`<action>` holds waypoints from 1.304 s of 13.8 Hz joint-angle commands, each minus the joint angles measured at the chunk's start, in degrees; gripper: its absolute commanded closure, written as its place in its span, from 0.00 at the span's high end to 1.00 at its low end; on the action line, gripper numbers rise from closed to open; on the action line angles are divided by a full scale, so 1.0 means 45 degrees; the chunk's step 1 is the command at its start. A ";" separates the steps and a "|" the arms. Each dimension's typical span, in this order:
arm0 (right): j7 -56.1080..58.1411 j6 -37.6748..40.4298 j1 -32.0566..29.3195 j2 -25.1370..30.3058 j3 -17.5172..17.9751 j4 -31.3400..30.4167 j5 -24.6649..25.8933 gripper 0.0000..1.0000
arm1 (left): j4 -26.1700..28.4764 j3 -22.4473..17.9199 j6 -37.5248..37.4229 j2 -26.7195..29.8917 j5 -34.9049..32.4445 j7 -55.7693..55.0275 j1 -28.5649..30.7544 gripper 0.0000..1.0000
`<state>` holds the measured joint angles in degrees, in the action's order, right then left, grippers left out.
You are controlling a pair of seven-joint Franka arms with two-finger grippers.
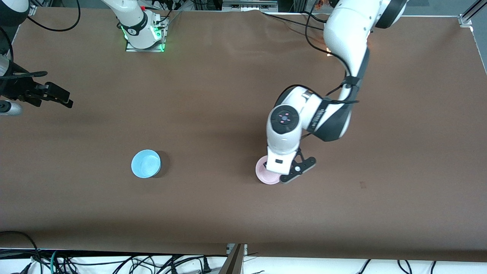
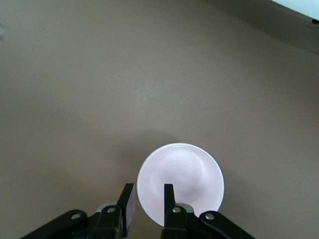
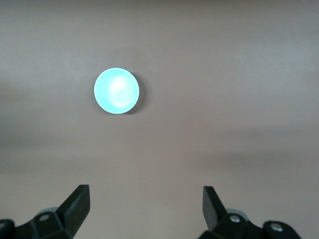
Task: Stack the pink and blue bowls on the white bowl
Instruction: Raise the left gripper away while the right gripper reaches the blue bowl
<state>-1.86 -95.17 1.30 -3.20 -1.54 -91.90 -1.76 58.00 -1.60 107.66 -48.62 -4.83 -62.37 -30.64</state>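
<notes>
Brown matte covering spreads over the whole table [image 1: 228, 95], and we see cables along the lower edge of the front view and the arms' bases along its top.

We see the left gripper [image 2: 149, 201] well above the pink bowl [image 2: 180, 183], in the lower centre-right of the front view. Its two fingers [image 2: 169, 199] stand close together, with only a narrow gap, and the bowl's rim lies well below this gap: one finger is over the inside of the bowl, the other just outside the rim. The pads do not touch the rim. The pink bowl stands upright on the table, toward the left arm's end.

We find the right gripper [image 3: 146, 201] at the left edge of the front view, up over bare table, where its arm waits. Its fingers are spread wide and hold nothing.

The blue bowl [image 1: 146, 163] stands upright in the lower centre-left of the front view, well apart from the pink bowl (both lie about equally low in that view). The right wrist view shows it also, round and glowing pale.

In the front view the left arm's wrist covers much of the pink bowl, so only part of its rim shows. We can make out no white bowl in any view. The right arm is cut off by the frame's left edge.
</notes>
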 commanded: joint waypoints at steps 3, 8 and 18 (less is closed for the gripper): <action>0.0082 0.0093 -0.0055 -0.0653 -0.0028 0.0227 -0.0020 1.00 | 0.0158 0.0062 -0.1656 0.1562 0.1228 0.2819 0.1259 0.30; 0.0102 0.0074 -0.0075 -0.0714 -0.0067 0.0246 0.0039 1.00 | 0.0158 0.0062 -0.3199 0.2793 0.1542 0.5398 0.2470 0.30; 0.0082 -0.0840 0.0002 -0.2780 -0.0048 0.0110 0.0000 1.00 | 0.0412 0.0003 -0.4900 0.4475 0.1542 1.0360 0.4601 0.36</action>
<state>-1.86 -96.72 1.05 -12.63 -1.98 -91.94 -1.69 57.79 -1.61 86.97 -31.14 0.77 -20.10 -10.90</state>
